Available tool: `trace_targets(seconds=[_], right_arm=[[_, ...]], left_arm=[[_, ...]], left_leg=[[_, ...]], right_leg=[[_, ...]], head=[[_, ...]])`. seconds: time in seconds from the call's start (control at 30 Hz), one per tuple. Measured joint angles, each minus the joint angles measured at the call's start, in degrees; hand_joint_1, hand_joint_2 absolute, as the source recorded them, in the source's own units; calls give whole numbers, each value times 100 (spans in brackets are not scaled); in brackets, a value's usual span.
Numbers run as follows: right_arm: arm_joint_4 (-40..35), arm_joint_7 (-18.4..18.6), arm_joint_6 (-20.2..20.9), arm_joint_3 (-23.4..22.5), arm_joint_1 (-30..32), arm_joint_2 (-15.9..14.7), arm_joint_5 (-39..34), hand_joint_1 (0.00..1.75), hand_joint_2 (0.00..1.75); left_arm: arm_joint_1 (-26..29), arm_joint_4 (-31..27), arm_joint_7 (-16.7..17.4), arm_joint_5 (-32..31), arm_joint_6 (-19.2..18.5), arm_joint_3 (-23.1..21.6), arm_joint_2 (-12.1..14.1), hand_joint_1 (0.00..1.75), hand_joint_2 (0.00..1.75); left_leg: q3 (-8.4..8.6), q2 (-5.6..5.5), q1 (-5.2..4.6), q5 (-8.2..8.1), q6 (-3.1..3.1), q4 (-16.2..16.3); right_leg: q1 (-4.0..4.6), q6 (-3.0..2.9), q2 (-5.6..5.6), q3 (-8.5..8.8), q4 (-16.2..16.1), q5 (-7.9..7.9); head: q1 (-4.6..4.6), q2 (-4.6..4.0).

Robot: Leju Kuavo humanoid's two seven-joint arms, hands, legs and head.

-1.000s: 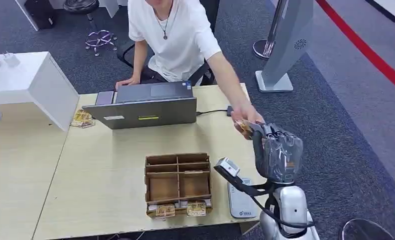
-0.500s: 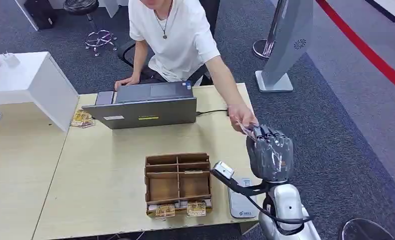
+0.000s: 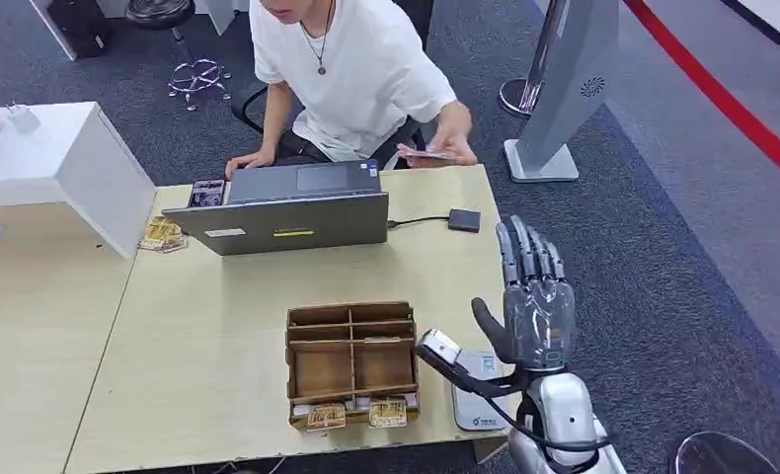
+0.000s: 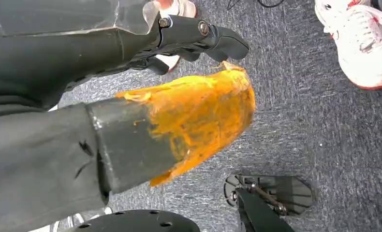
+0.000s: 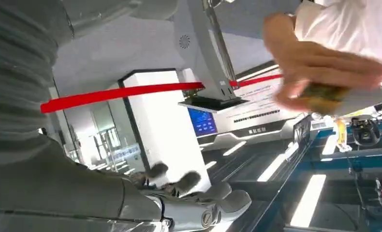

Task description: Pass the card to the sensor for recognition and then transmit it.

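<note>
You see the left hand (image 4: 131,96) entering from the left of the frame, its thumb (image 4: 198,125) coated in orange, dark fingers (image 4: 203,38) above. Grey carpet (image 4: 324,135) lies beyond, with a white sneaker (image 4: 358,43) at upper right.

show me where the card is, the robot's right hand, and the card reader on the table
card (image 3: 428,154), head view, on its visible edge in the person's hand.
right hand (image 3: 534,301), head view, on the back of the palm.
card reader (image 3: 479,403), head view, on its white top.

Open laptop (image 3: 287,209) behind compartmented cardboard tray (image 3: 351,360)
</note>
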Motion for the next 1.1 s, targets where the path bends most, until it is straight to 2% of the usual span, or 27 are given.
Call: trace_targets(seconds=[0.17,0.3,0.5,0.7,1.1], right_arm=[[-221,-544,0,31,274,0,-824,0,175],[-435,-828,31,201,466,-4,-1467,0,175],[-702,-1246,466,652,630,-177,-2341,0,175],[-848,-1431,730,1038,695,-339,-2555,0,175],[-794,-1438,1010,1401,661,-570,-2477,0,175]], left_arm=[[1,0,-13,83,37,2,13,0,0],[2,0,-39,103,57,35,15,0,0],[2,0,-96,144,63,112,17,0,0],[1,0,-107,157,63,164,24,0,0],[-1,0,-131,135,55,175,44,0,0]], left_leg=[[-1,-1,0,0,0,0],[-3,-1,0,-1,0,-1],[-3,0,0,0,0,-1],[-3,0,0,0,0,-1],[-4,0,0,0,0,-1]], right_leg=[[0,0,-1,0,0,0],[0,-1,-1,-2,0,-1],[0,-1,-1,-3,0,-1],[0,-1,0,-3,0,-1],[0,-1,0,-3,0,-1]], head=[[0,0],[0,0],[2,0],[2,0],[2,0]])
